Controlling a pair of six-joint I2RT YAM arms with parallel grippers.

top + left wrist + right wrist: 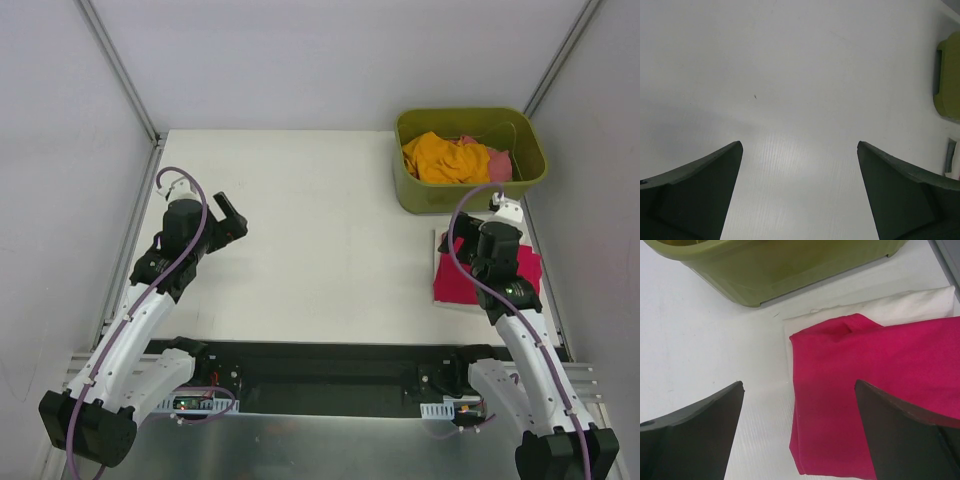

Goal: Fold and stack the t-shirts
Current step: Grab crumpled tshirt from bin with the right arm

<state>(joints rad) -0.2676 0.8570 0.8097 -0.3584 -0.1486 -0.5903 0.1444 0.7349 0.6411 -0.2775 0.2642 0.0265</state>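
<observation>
at the right edge of the counter [320,230], we see the folded magenta t-shirt [880,390] on a white cloth [900,302], right fingers [695,435] spread wide above it. orange-yellow t-shirt [445,158] and salmon-pink t-shirt [497,162] lie bunched in the olive-green bin [420,195]. left fingers [695,195] spread, holding nothing.

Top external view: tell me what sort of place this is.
Probably a robotics lab test cell, not a home: a white table walled by grey panels, a left arm and right arm mounted at its near edge, and an olive bin holding an orange t-shirt beside a folded magenta t-shirt.
</observation>
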